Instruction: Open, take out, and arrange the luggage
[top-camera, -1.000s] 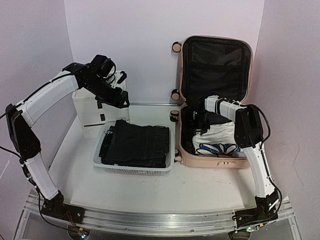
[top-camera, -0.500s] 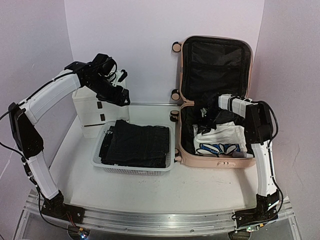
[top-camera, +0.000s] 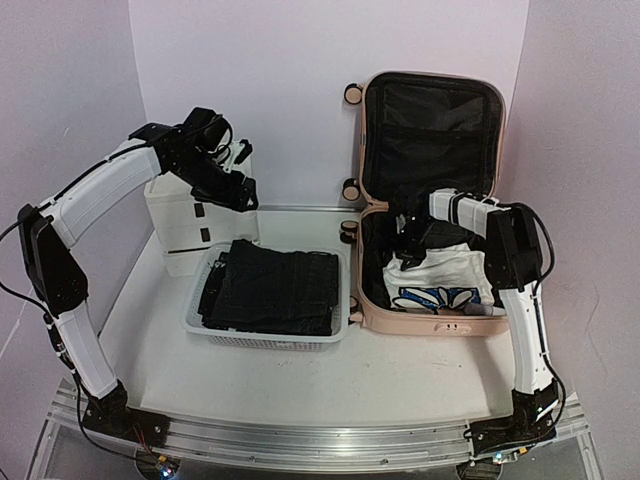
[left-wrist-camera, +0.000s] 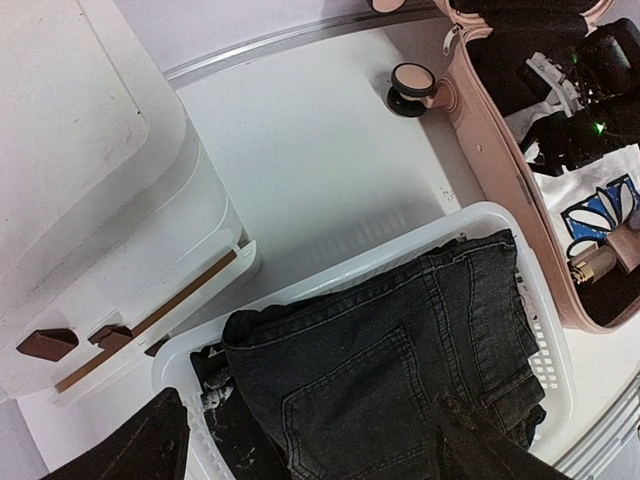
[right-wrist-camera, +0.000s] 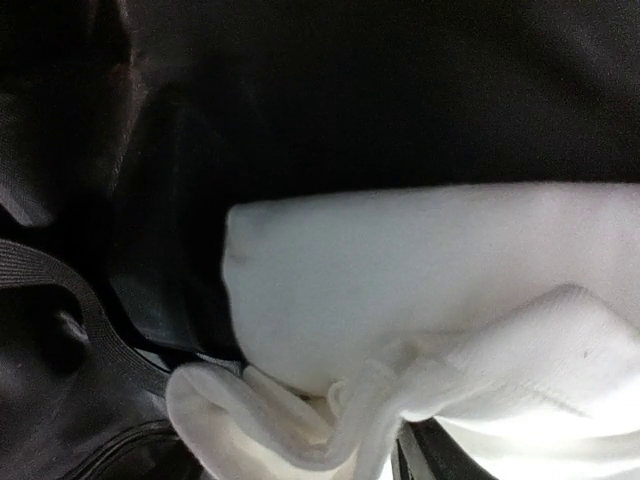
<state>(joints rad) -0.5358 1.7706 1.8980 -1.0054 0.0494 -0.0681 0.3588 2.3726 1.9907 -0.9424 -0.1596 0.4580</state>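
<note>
Right hand (top-camera: 412, 240) sits low inside the luggage (top-camera: 420, 322), toward the lower shell's 11 o'clock corner, among black cloth and just beside a white garment with a blue print (top-camera: 440, 280). I cannot tell whether its jaws are parted or pinching fabric, because my wrist camera is filled with white and black cloth. That arm stands nearly upright from its base at the table's (top-camera: 300, 385) 5 o'clock edge, then folds at the elbow, with the forearm reaching toward 9 o'clock over the suitcase's right wall.

The pink suitcase lies on the right half of the table, lid propped open toward 12 o'clock and showing black lining.

On the other side, the left hand (top-camera: 238, 190) hangs in the air with its jaws wide apart and nothing between them. It is above the white drawer unit (top-camera: 175, 225) and the 12 o'clock rim of the white basket (top-camera: 265, 342), which holds black jeans (top-camera: 275, 290). The arm climbs from 7 o'clock, bows out to 9 o'clock, and the forearm slopes up toward 1 o'clock.
</note>
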